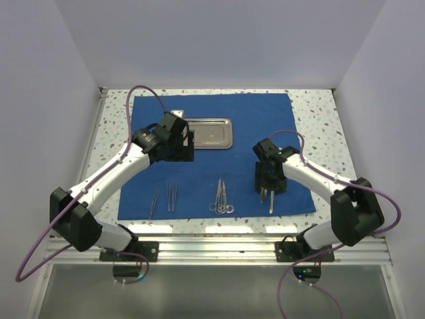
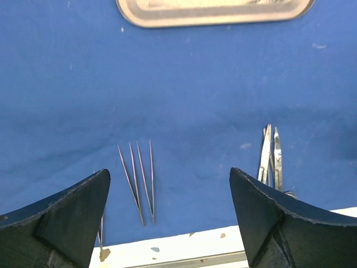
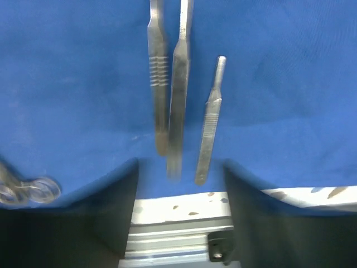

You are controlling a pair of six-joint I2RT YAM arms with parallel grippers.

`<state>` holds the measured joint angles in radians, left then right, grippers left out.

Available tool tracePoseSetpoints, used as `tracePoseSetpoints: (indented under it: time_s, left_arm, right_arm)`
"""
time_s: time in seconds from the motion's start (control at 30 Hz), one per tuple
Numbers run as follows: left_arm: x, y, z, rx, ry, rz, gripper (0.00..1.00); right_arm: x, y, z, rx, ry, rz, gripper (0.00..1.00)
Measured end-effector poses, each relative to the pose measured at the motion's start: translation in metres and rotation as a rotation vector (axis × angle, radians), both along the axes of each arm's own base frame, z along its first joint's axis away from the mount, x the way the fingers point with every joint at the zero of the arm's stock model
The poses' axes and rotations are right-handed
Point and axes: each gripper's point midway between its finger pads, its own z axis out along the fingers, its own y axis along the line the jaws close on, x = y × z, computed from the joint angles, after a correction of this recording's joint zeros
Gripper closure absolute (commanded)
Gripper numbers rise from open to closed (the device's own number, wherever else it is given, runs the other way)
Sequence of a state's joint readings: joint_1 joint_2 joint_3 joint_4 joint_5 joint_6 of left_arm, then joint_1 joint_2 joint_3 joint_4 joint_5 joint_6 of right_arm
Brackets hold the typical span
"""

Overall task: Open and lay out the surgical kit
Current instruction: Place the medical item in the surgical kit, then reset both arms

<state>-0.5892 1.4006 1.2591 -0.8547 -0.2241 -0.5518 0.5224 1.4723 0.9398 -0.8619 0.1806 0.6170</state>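
From above, the royal-blue cloth wrap (image 1: 265, 113) lies spread flat on the speckled desk (image 1: 319, 119). The steel tray (image 1: 211, 133) sits on the far half of the cloth, left of centre. Along the near edge lie thin tweezers (image 1: 172, 196), with another slim instrument (image 1: 154, 203) to their left. The ring-handled forceps (image 1: 222, 198) lie near the middle, rings towards the near edge. The left pincer (image 1: 180, 145) hangs just beside the tray's left end. The right pincer (image 1: 269, 189) points down over the cloth's right near part, where a silver handle (image 1: 271, 201) shows below it.

The left wrist camera shows the left pincer (image 2: 169, 178) spread wide, its dark fingers (image 2: 72, 218) at either lower corner with tweezers on the blue cloth (image 2: 184, 84) between them. The tray's rim (image 2: 215, 17) crosses the top. Two pairs of tweezers (image 2: 138, 181) fan out on the cloth, the forceps (image 2: 270, 156) lie to the right, and the pale desk edge (image 2: 184, 243) runs along the bottom.

The right wrist camera, somewhat blurred, shows the right pincer (image 3: 179, 164) also wide, its fingers (image 3: 100, 218) clear of the metal. Three flat scalpel handles (image 3: 178, 95) lie side by side on the cloth (image 3: 290, 84), their near ends between the fingertips. Whether any handle touches a finger cannot be told. The forceps rings (image 3: 33, 190) show at the lower left.
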Motion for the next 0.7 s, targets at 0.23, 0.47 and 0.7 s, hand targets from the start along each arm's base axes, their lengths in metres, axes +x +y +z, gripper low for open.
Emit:
tracePoseSetpoints:
  time_s: [0.23, 0.47, 0.7]
  left_arm:
    - [0.012, -0.003, 0.017, 0.003, -0.034, 0.006, 0.08]
    - [0.021, 0.002, 0.038, 0.017, -0.095, 0.027, 0.04]
    - [0.013, 0.028, 0.092, -0.012, -0.265, 0.090, 0.01]
  right_arm:
    - [0.011, 0.009, 0.046, 0.105, -0.157, 0.015, 0.02]
    - [0.033, 0.012, 0.183, 0.241, -0.503, 0.029, 0.02]
    - [0.025, -0.012, 0.307, 0.279, -0.821, 0.061, 0.01]
